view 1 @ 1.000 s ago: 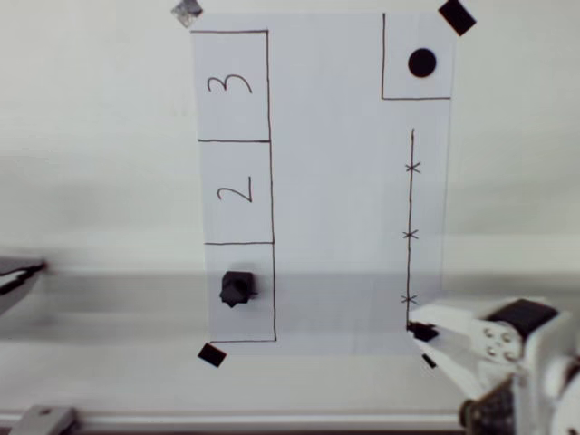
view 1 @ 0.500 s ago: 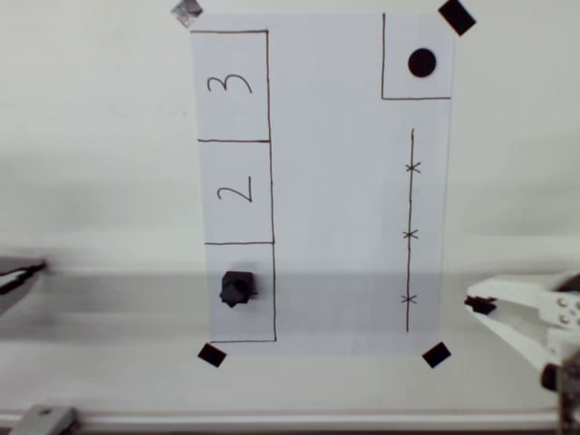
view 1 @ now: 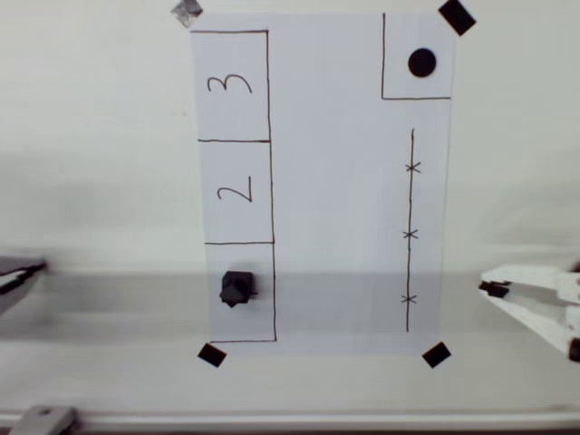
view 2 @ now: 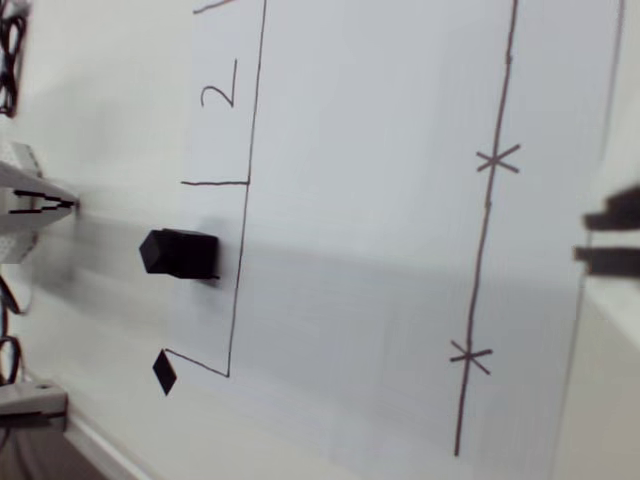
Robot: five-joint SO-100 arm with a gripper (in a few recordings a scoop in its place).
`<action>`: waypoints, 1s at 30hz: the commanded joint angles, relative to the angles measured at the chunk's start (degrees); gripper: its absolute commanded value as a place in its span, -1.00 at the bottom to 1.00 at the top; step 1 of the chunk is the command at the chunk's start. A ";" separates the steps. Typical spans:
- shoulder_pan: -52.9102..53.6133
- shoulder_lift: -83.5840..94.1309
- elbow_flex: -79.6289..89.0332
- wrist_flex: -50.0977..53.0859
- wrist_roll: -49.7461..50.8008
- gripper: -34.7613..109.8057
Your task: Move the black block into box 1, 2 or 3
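Sitting on the table [view 1: 91, 181] is the white paper [view 1: 335, 199], taped at its corners, with the stacked outlines running 3, 2 and then the box [view 1: 241, 292] at the bottom of the overhead view (its digit is hidden under the block). At the right edge of the overhead view the white gripper [view 1: 494, 290] is off the paper, just beside its lower right side and well apart from the block, holding nothing; jaw gap cannot be told. Smallest item: the black block [view 1: 237, 287] rests inside the box, near its left half, also seen in the wrist view [view 2: 180, 253].
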 commanded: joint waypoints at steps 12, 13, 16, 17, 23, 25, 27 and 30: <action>0.53 6.86 4.22 4.13 -0.53 -0.52; 0.70 7.38 4.22 5.36 -0.53 -0.52; 0.97 9.58 4.22 9.49 0.00 -0.52; 0.97 9.58 4.22 10.81 0.00 -0.52; 1.49 9.58 4.22 18.19 -0.79 -0.52; 1.49 9.58 4.22 21.36 -0.62 -0.52; 1.49 9.58 4.22 24.35 0.00 -0.52; 1.49 9.58 4.22 28.30 -0.26 -0.52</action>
